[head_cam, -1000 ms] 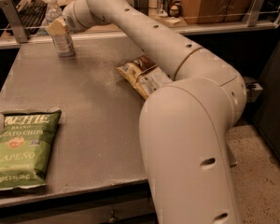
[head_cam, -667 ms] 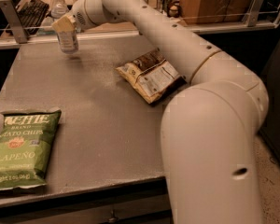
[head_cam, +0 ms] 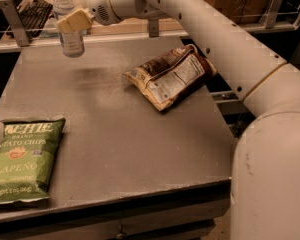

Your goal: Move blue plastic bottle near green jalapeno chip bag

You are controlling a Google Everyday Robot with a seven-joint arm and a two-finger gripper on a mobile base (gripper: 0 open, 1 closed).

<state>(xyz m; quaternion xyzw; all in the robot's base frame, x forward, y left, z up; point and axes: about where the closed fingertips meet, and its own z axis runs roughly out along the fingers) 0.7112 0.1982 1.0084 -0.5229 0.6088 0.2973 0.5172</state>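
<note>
We are stretching our arm (head_cam: 215,39) from the right across the back of the table (head_cam: 120,134), our gripper (head_cam: 74,21) clamped on the upright blue plastic bottle (head_cam: 72,44), holding it above the far left corner, well apart from the green jalapeno chip bag (head_cam: 22,159) lying flat at the near left edge.

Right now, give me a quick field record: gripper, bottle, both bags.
gripper: above the far-left of the table, shut on the blue plastic bottle
blue plastic bottle: upright, appears lifted off the table
green jalapeno chip bag: flat, near-left corner, well apart from the bottle
brown bag: right of centre, nutrition panel up
</note>
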